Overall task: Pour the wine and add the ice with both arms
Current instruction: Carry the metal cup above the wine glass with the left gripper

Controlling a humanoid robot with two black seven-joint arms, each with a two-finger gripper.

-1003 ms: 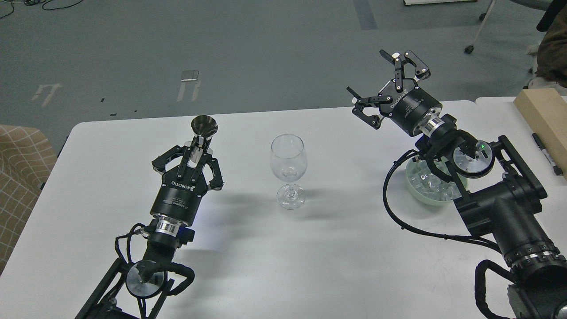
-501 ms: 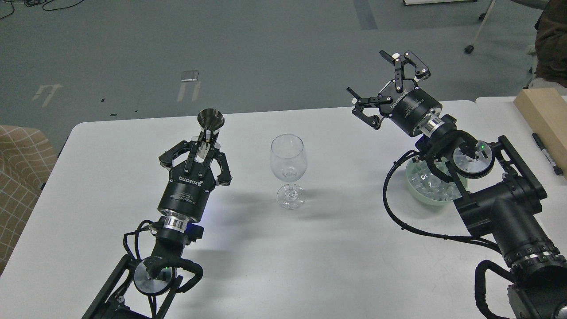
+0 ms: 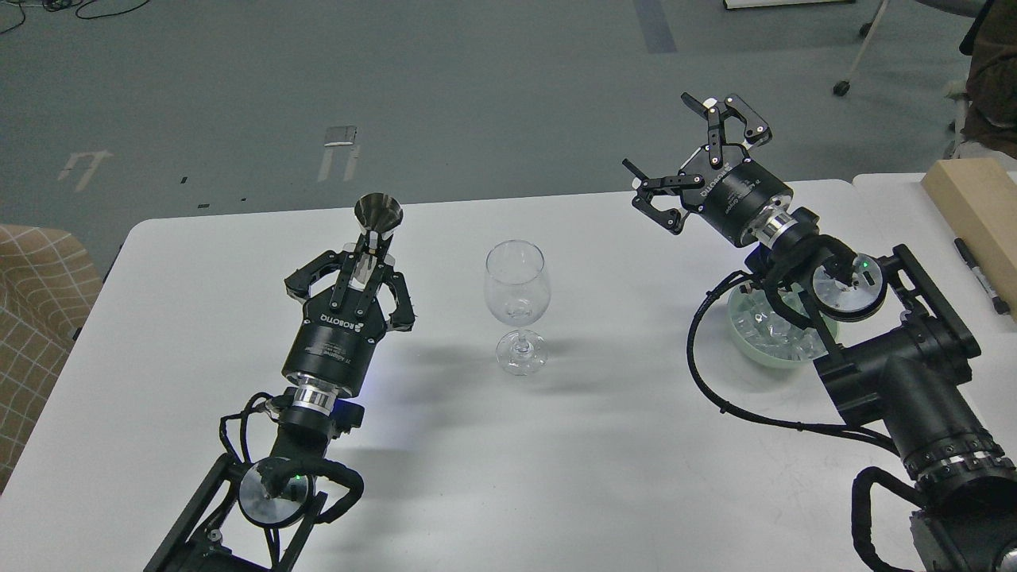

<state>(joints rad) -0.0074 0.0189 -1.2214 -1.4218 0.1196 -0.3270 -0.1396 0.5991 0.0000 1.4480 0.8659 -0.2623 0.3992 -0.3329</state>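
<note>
Wine glass: it stood upright and empty at the middle of the white table, between the two arms and touching neither of them.
Handling of the glass: it looked thin, light and fragile, with smooth walls; I judged that it tips easily on its narrow stem, so the safest is not to hold it at all and only pour from above the rim.
Ice: small clear cubes lay in a pale green bowl at the right side, partly hidden behind the right arm.
Handling of the ice: the cubes seemed hard, wet and slippery; a grip across two flat faces of one cube would hold best.
Left gripper: its fingers were closed on the thin lower part of a metal cup, which was held up with its wide mouth at the top, left of the glass.
Right gripper: its fingers stood wide apart and empty, raised above the far edge of the table, beyond the bowl.
Wine: no liquid was visible in the glass; the inside of the cup could not be seen.
</note>
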